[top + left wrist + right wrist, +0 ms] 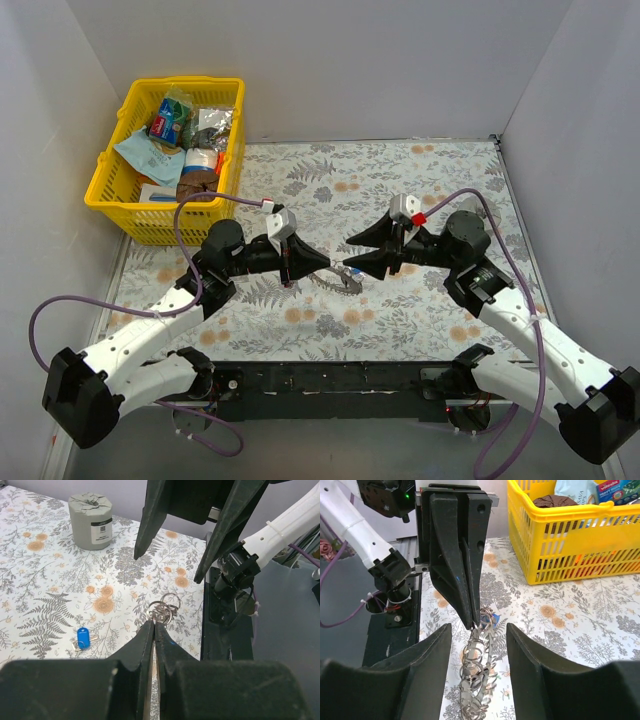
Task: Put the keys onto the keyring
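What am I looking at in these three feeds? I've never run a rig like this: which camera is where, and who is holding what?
You have two robot arms bolted at the near edge of a flower-patterned table, each ending in a two-finger gripper. The wide picture comes from a fixed camera above and behind the arms. Each of the other two comes from a camera on one wrist, looking along that arm's own fingers.

The left gripper is shut on the keyring, holding it up between the arms. The right gripper faces it with its jaws open on either side of the ring, gripping nothing.

A blue key lies loose on the table, with a grey cylinder further off. A yellow basket of packets sits at the far left.
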Controlling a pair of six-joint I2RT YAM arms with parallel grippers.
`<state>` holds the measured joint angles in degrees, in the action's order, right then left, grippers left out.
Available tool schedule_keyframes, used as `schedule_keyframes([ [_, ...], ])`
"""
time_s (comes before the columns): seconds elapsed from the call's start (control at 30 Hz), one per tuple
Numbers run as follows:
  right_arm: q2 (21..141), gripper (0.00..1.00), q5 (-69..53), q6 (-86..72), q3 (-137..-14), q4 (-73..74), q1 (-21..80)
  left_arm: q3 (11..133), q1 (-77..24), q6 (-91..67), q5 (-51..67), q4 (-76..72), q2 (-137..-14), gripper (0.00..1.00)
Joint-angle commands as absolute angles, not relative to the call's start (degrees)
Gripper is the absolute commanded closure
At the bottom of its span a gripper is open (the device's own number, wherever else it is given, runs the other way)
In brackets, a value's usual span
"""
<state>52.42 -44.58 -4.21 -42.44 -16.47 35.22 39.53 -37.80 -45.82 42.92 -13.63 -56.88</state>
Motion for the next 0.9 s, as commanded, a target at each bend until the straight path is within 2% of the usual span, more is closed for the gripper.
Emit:
schedule_keyframes([
  [0.0,52.38,0.45,-42.54,-3.34,-42.1,-17.23,34.72,42.19,-37.88,-45.0,42.1,-14.06,-54.4,1.0],
  [0.7,54.58,0.53,-46.84,-1.4,-42.54,-11.6,33.66,41.92,-37.88,-43.86,43.33,-13.45,-53.44,1.0],
  [0.87,55.28,0.5,-48.25,-2.28,-42.45,-11.34,33.4,41.84,-37.88,-43.42,43.77,-13.1,-53.44,1.0],
])
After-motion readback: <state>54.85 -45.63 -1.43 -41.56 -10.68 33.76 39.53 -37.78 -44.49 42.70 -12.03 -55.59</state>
